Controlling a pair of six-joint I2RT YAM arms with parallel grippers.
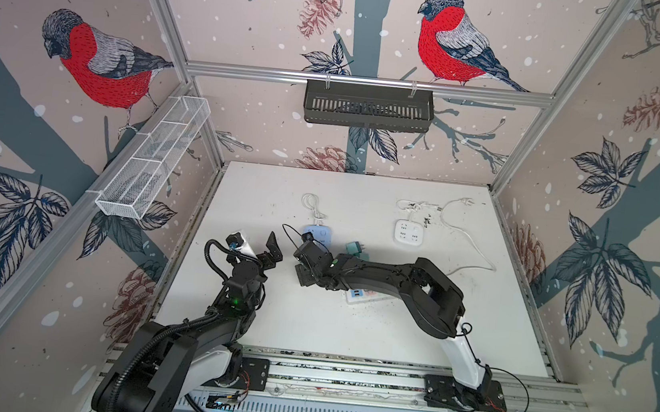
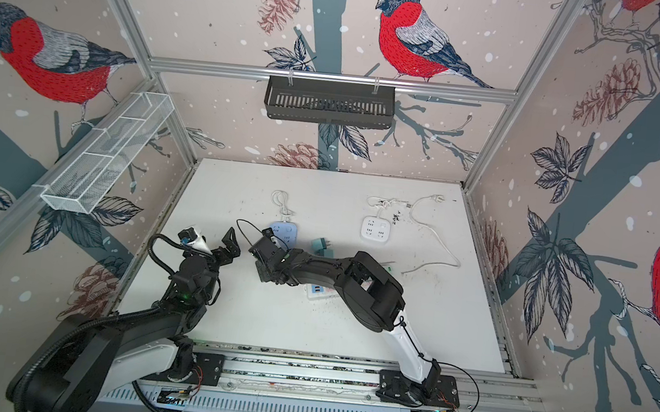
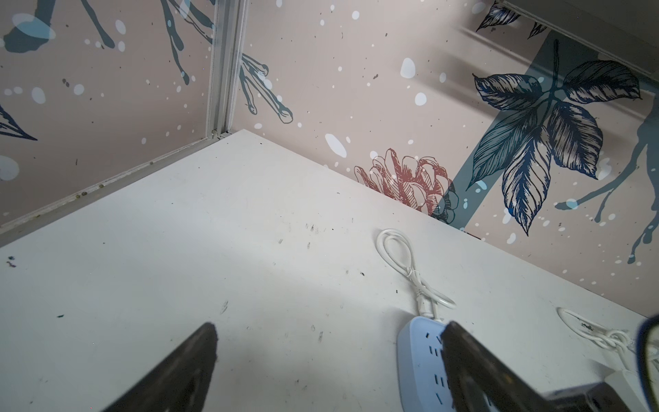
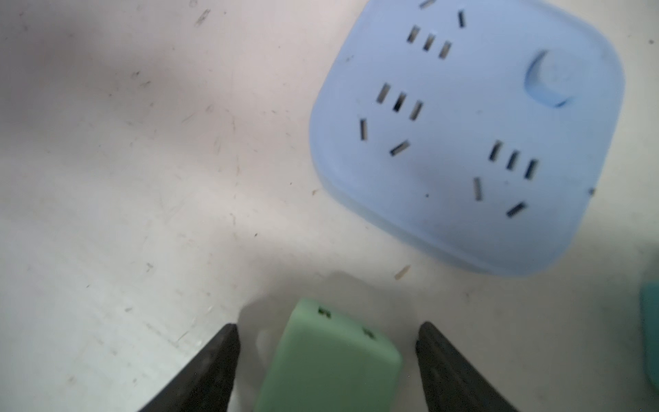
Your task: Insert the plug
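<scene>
In the right wrist view a light green plug (image 4: 331, 360) sits between the jaws of my right gripper (image 4: 326, 328). The jaws are open, with a gap on each side of the plug. A blue socket block (image 4: 463, 142) lies on the table just beyond it, slots facing up. In both top views the right gripper (image 1: 300, 268) hangs in front of that blue socket block (image 1: 314, 232) and hides the green plug. My left gripper (image 1: 273, 253) stands wide open and empty to the left, with one finger in front of the block's edge (image 3: 424, 367).
A teal plug (image 1: 355, 248) with prongs lies right of the blue block. A white socket block (image 1: 408, 230) with a loose cable (image 1: 463, 233) lies at the back right. Another white strip (image 1: 356, 295) lies under the right arm. Walls close in the white table (image 1: 348, 334).
</scene>
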